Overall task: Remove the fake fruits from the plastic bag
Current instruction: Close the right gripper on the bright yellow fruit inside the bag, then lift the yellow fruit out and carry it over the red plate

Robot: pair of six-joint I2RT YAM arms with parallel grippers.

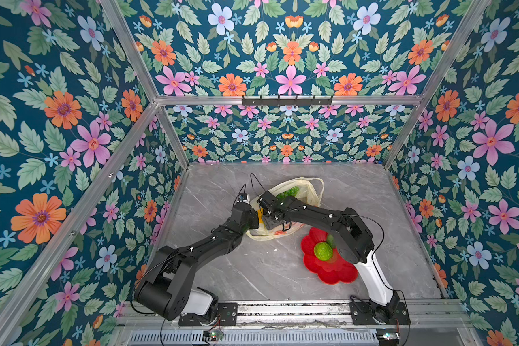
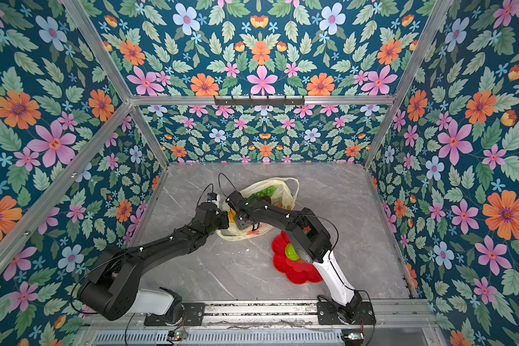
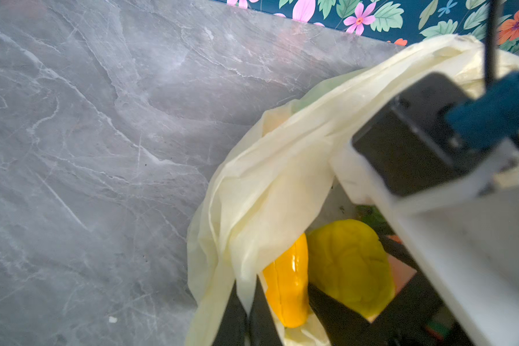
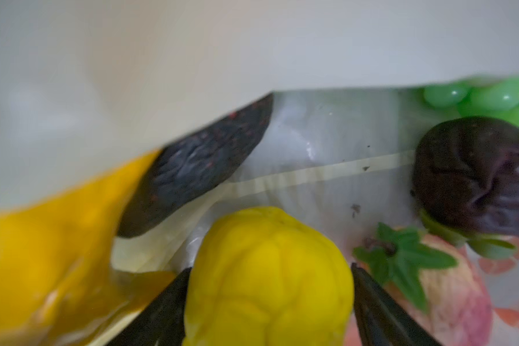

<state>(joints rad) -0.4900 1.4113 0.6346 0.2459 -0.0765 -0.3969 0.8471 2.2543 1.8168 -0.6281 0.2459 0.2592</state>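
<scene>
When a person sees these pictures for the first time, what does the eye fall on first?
Most likely the loud flowered wallpaper on the walls around the grey table. Next, the red flower-shaped plate at the table's front right, with a bumpy green fruit on it. In the middle both arms meet at a cream plastic bag, where the right gripper's fingers flank a yellow lemon.

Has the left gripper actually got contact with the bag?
Touching. The left wrist view shows the left gripper with its fingers shut on a fold of the bag, pinched between them.
</scene>
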